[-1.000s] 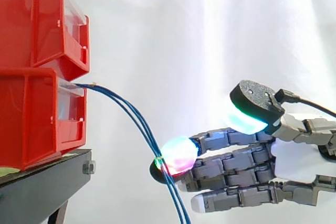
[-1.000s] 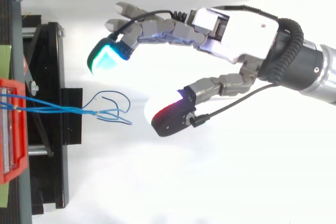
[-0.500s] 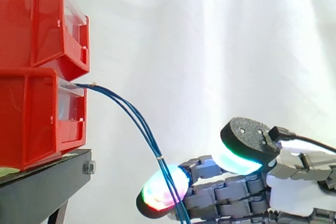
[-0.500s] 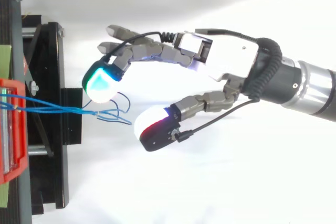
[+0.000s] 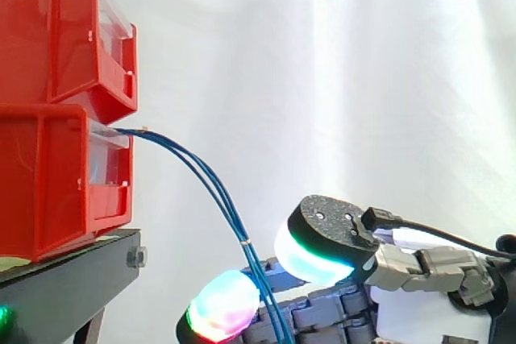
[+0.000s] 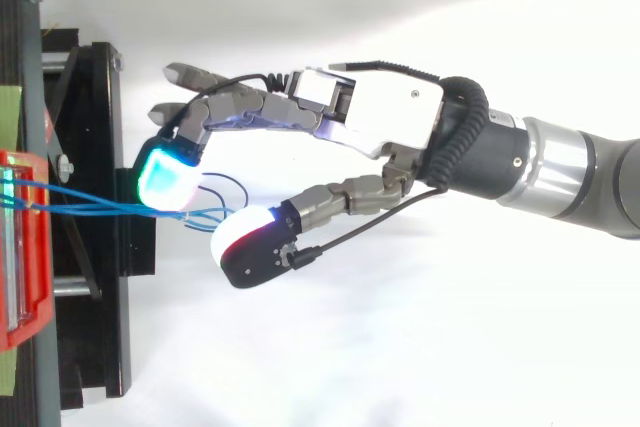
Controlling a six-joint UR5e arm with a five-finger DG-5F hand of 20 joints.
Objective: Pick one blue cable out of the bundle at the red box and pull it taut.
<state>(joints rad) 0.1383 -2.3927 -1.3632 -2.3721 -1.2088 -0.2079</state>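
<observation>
Several thin blue cables (image 5: 218,195) leave the front of the lower red bin (image 5: 56,183) and sag down to the right. From above the blue cables (image 6: 90,205) run right from the red bin (image 6: 25,247) and end in loose curls. My hand (image 6: 380,117) reaches in from the right with its fingers nearly straight. The cyan fingertip (image 6: 165,177) lies over the cables, and the thumb pad (image 6: 250,247) sits apart on their other side. The cable ends lie in that gap, unpinched. In the side view the hand (image 5: 322,235) is low, just right of the hanging strands.
A second red bin (image 5: 48,30) is stacked on the lower one. Both rest on a black stand (image 5: 64,288), whose frame (image 6: 100,247) juts out under the cables. A white curtain hangs behind.
The hand has moved left toward the bins and sunk lower in the side view. Its fingertip and thumb now straddle the loose cable ends.
</observation>
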